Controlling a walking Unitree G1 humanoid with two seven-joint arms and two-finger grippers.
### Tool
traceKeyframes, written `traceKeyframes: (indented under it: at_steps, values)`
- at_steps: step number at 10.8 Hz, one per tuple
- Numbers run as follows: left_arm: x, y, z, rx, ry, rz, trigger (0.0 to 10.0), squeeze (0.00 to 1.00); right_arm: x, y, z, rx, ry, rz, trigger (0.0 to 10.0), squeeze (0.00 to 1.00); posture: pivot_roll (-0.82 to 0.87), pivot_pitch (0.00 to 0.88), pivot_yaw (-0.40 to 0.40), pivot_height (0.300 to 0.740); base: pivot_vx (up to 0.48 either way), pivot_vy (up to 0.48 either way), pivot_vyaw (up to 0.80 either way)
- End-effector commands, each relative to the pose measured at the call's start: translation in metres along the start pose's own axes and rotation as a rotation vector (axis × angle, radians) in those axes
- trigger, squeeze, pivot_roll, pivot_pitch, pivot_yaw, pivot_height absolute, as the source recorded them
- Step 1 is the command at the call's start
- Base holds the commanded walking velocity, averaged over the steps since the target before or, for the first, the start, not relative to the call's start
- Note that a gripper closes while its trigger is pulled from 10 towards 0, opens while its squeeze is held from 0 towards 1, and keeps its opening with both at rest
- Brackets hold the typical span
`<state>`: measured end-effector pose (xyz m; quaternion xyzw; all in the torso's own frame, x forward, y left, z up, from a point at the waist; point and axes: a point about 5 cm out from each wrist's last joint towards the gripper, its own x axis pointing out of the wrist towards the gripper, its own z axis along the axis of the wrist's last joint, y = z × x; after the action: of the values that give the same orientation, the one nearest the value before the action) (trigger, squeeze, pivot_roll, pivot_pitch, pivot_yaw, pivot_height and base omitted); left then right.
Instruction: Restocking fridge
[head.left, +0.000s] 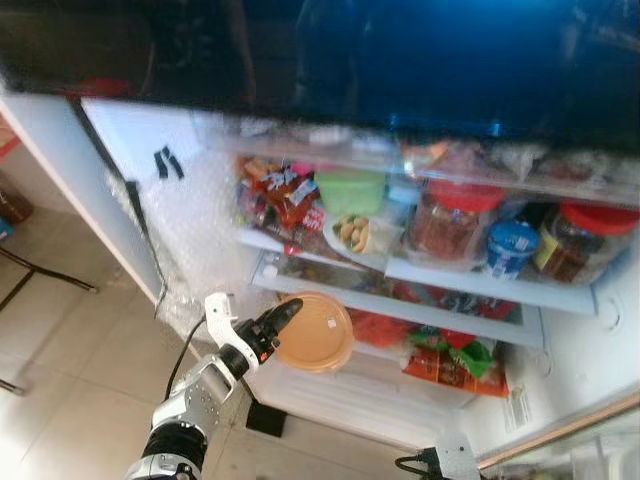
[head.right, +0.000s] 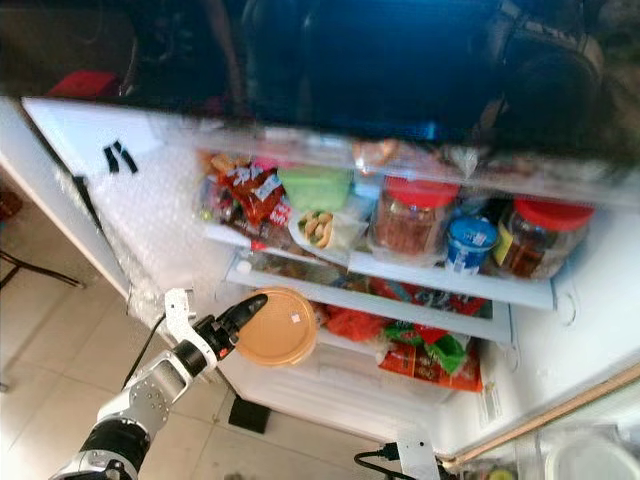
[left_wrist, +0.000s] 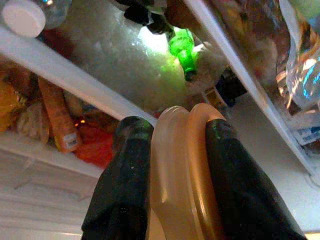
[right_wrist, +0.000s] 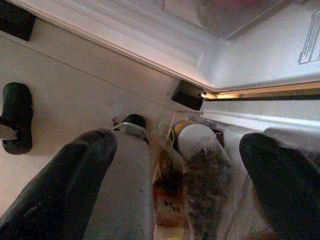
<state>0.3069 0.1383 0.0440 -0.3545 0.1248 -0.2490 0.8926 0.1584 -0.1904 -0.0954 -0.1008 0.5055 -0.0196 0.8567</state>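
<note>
The left silver arm reaches up and forward from the lower left toward the open white fridge (head.left: 600, 330), its wrist bent so the long black fingers point at the shelves. The left gripper (head.left: 285, 318) is clamped on the edge of a round, flat, tan plastic container with a lid (head.left: 318, 332), holding it on edge so that its broad face is turned toward the camera. The container hangs in the air in front of the lower glass shelf (head.left: 420, 300), at the left end of the fridge opening, above the white bottom drawer (head.left: 350, 385). In the left wrist view the two fingers (left_wrist: 120, 190) press on either side of the container's rim, with the shelf edges behind.

On the upper shelf stand a red-lidded clear jar (head.left: 447, 225), a blue-lidded tub (head.left: 511, 247), a green box (head.left: 350, 190) and red snack packets (head.left: 290, 195). Red and green bags (head.left: 455, 360) lie lower down.

The right gripper (right_wrist: 170, 170) hangs low, its fingers spread wide over a tiled floor (right_wrist: 65, 95) and a cluster of wrapped items, including a white-lidded jar (right_wrist: 194, 139), beside the fridge's base.
</note>
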Motion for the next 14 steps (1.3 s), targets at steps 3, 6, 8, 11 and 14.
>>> traceKeyframes:
  at_steps: [3,6,8,11,14]
  values:
    - [-0.001,0.002,0.001,0.004,-0.004,0.01,10.0,0.0,-0.001,0.003,-0.004,0.01,0.0,0.016,10.0,0.0,0.07,0.087,0.042,0.676,0.0,0.0,0.0]
    - [0.0,0.002,0.002,0.008,-0.006,0.015,10.0,0.0,-0.001,0.003,-0.004,0.016,0.003,0.012,10.0,0.0,0.07,0.091,0.041,0.676,0.0,0.0,0.0]
    - [0.0,0.003,0.004,0.013,-0.012,0.032,10.0,0.0,-0.001,0.003,-0.004,0.017,0.004,0.016,10.0,0.0,0.07,0.096,0.04,0.642,0.0,0.0,0.0]
    - [0.001,0.004,0.007,0.023,-0.028,0.053,10.0,0.0,-0.001,0.005,-0.003,0.018,-0.009,0.03,10.0,0.0,0.07,0.1,0.041,0.632,0.0,0.0,0.0]
    - [0.004,0.001,0.014,0.002,-0.073,0.035,10.0,0.0,-0.001,0.006,-0.002,0.02,-0.01,0.03,10.0,0.0,0.07,0.101,0.039,0.632,0.0,0.0,0.0]
